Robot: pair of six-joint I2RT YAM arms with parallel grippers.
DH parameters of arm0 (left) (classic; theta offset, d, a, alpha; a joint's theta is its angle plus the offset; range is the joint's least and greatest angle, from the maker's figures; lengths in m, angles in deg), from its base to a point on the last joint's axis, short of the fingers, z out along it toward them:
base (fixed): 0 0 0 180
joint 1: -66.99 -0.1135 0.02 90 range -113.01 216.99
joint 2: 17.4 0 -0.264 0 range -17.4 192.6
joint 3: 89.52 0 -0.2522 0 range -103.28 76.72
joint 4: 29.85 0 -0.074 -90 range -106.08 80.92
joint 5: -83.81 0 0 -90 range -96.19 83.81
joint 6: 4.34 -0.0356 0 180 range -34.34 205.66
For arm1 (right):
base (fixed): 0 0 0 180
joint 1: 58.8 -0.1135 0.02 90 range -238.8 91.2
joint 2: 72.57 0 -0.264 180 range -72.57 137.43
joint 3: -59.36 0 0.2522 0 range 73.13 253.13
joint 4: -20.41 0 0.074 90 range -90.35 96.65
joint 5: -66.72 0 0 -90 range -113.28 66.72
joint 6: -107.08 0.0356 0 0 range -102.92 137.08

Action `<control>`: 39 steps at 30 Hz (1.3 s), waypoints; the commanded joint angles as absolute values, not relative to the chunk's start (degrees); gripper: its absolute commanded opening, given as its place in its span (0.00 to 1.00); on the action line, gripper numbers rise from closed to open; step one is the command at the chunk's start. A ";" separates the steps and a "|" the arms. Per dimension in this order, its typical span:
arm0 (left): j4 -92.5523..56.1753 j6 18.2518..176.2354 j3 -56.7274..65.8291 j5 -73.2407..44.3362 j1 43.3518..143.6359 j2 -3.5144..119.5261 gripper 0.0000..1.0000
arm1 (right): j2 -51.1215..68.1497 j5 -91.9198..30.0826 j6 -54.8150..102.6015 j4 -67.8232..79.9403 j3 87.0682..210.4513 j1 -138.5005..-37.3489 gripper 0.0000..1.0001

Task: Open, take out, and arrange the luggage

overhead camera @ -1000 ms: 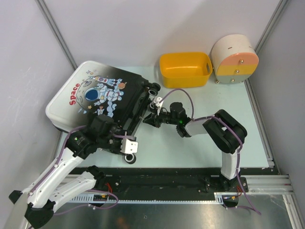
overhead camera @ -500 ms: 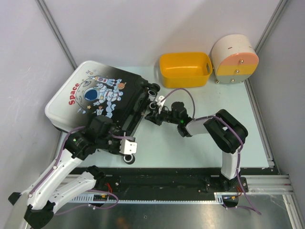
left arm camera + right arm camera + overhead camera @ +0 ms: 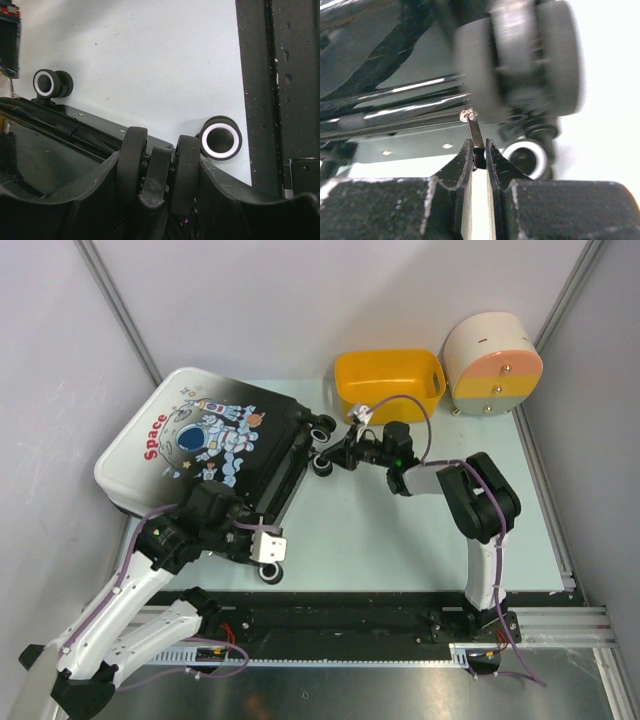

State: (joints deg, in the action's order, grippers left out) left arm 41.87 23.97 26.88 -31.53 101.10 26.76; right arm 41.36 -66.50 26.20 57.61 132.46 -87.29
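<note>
Left hand (image 3: 160,167) clamped around twin wheel (image 3: 134,155) at near corner of luggage (image 3: 200,440), print side up on table (image 3: 400,540). Right hand (image 3: 479,152) pinching zipper pull (image 3: 476,135).

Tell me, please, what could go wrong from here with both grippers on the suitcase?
1. The right gripper pinches only the end of the thin zipper pull, so it may slip free.
2. The left gripper steadies the luggage by one wheel alone; it could swivel or shift.
3. The yellow basket sits close behind the right arm and might get nudged.
</note>
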 commanded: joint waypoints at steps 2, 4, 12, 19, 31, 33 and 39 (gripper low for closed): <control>60.47 25.46 29.79 -28.34 97.50 28.39 0.08 | 45.82 -61.77 26.31 59.74 140.00 -80.95 0.00; 60.47 24.76 29.79 -28.51 96.44 28.39 0.07 | 47.92 -62.21 27.27 59.83 142.11 -79.98 0.00; 60.73 23.44 30.49 -29.31 95.56 28.30 0.07 | 55.13 -63.44 31.57 59.30 151.95 -76.73 0.00; 61.52 21.95 30.67 -30.62 95.56 28.74 0.06 | 63.92 -64.41 36.93 58.51 165.92 -75.24 0.00; 63.81 17.90 30.49 -32.29 95.56 32.08 0.05 | 78.25 -58.62 42.22 56.31 192.91 -75.32 0.00; 63.90 17.73 30.14 -32.73 95.56 32.43 0.06 | 78.34 -58.52 42.21 56.40 193.36 -75.58 0.00; 60.29 25.97 14.30 -37.10 94.77 37.08 0.94 | 74.21 -61.77 40.63 58.86 183.26 -77.16 0.00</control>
State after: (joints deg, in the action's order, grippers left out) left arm 42.59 19.08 23.62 -34.16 95.79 33.06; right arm 77.19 -74.28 44.61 55.62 187.10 -79.70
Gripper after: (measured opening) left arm 0.678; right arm 0.131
